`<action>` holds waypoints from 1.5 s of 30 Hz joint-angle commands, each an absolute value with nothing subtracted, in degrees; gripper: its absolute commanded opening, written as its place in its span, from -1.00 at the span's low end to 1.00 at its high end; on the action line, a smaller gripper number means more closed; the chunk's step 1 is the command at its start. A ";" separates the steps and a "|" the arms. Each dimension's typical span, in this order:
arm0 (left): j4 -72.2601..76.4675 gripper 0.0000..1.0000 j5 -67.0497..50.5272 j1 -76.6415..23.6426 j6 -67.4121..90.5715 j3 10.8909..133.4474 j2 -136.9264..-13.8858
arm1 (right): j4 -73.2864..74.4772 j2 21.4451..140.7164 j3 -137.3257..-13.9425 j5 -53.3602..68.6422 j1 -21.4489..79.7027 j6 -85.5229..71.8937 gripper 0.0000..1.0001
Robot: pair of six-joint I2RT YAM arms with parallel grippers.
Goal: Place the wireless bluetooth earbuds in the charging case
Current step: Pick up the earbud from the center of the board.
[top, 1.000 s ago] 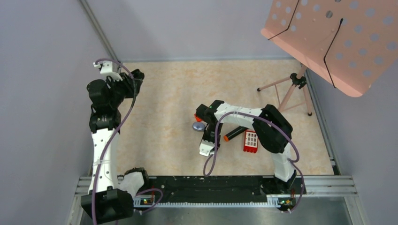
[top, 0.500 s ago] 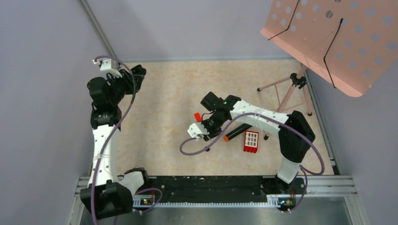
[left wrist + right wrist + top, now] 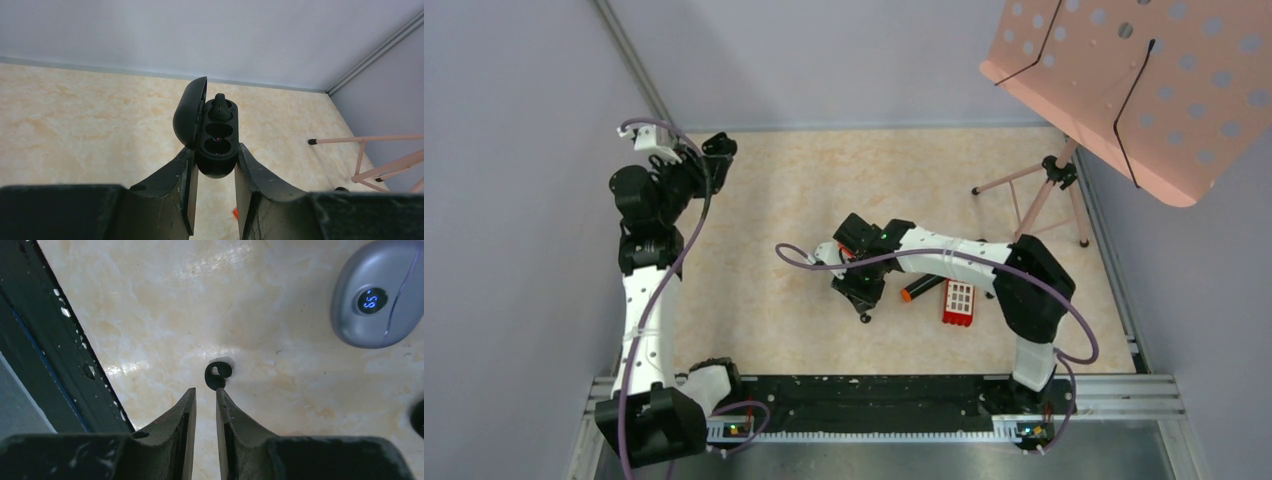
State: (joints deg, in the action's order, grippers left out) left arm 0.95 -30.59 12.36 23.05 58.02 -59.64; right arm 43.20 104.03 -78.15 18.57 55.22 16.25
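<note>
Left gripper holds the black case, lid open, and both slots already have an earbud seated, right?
No. The left gripper holds the black case, lid open, but only the far slot has an earbud seated; the near slot is empty. The left wrist view shows it.

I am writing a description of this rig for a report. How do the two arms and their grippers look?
The left arm and right arm have white links between chunky black joints. A pale purple cable loops along each. The fingers are dark, tapering wedges.
</note>
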 commanded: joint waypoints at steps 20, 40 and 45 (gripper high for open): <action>2.51 -1.00 -29.93 12.66 23.82 55.05 -53.88 | 41.31 108.80 -78.78 13.37 57.67 3.76 -0.59; 1.94 -1.00 -29.58 12.66 23.91 54.36 -52.42 | 41.37 109.95 -77.53 11.42 58.97 4.32 -0.61; 1.85 -1.00 -29.62 12.65 23.86 54.10 -52.14 | 41.39 110.32 -77.22 10.86 59.23 4.21 -0.52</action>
State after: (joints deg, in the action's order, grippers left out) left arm -0.10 -30.13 12.36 23.92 54.33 -53.67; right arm 42.39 109.56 -77.49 11.75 58.17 4.69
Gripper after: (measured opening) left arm 0.339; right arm 0.220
